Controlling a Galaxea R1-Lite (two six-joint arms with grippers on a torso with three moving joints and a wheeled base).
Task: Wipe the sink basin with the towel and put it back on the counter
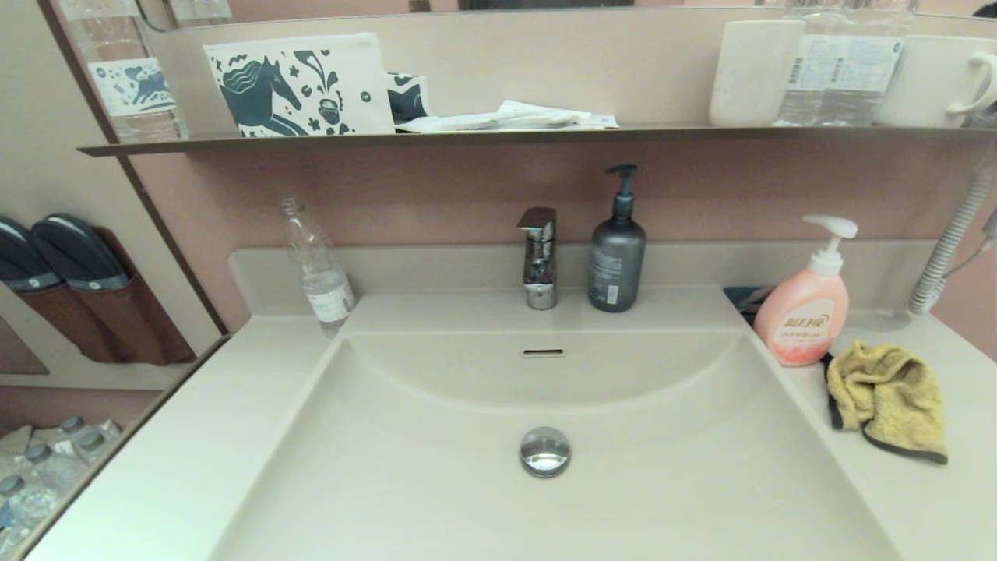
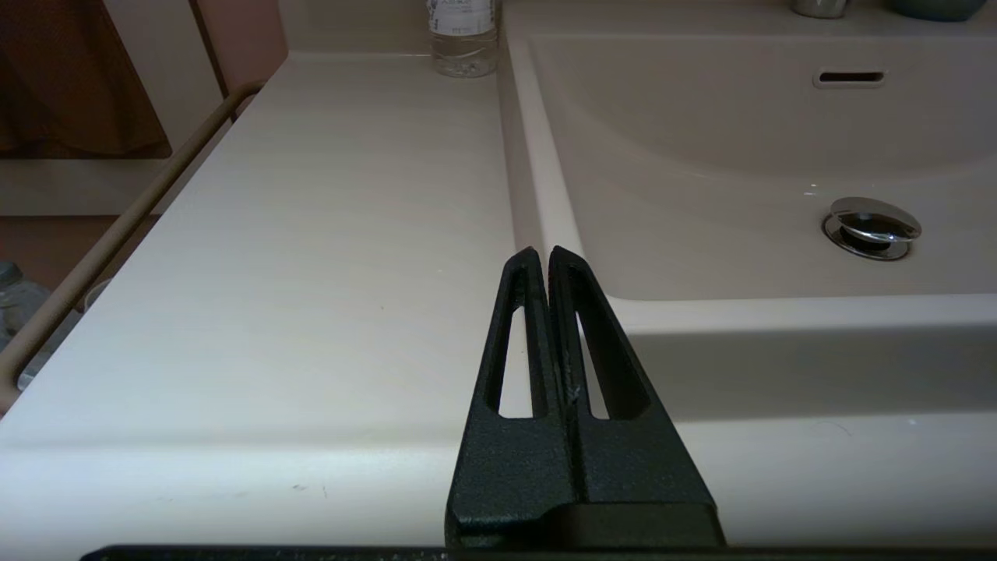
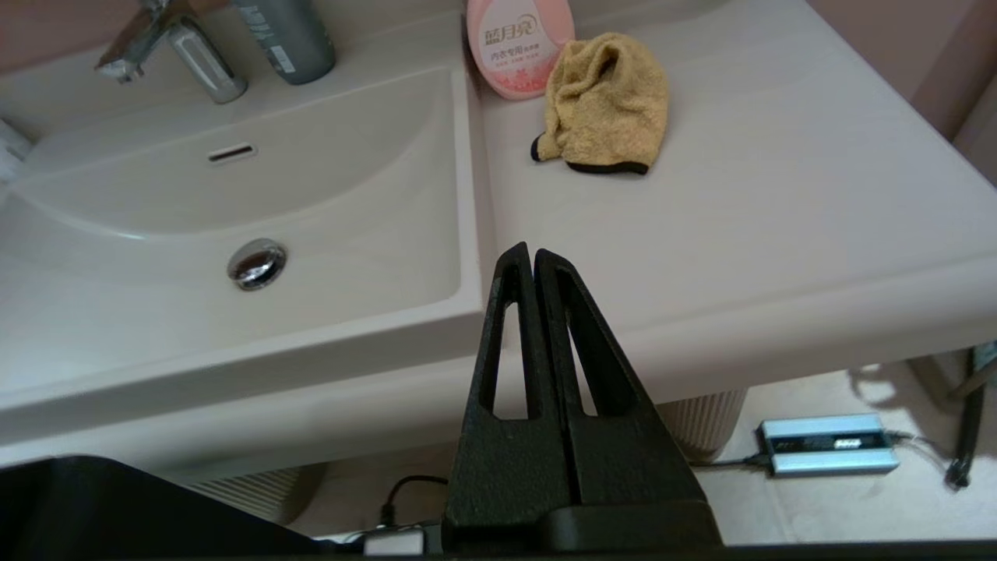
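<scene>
The mustard-yellow towel (image 1: 888, 397) (image 3: 604, 101) with dark edging lies crumpled on the counter (image 1: 935, 499) to the right of the sink basin (image 1: 436, 467), beside the pink soap bottle. The basin holds only its chrome drain plug (image 1: 545, 450) and slot overflow (image 1: 543, 352). Neither arm shows in the head view. My right gripper (image 3: 532, 253) is shut and empty, held short of the counter's front edge, well back from the towel. My left gripper (image 2: 542, 253) is shut and empty, over the front of the left counter (image 2: 311, 234) near the basin's rim.
A pink pump soap bottle (image 1: 804, 315) stands just behind the towel. A grey pump bottle (image 1: 617, 257) and the chrome faucet (image 1: 539, 257) stand behind the basin, a clear plastic bottle (image 1: 318, 269) at back left. A dark shelf (image 1: 498, 136) with mugs runs above.
</scene>
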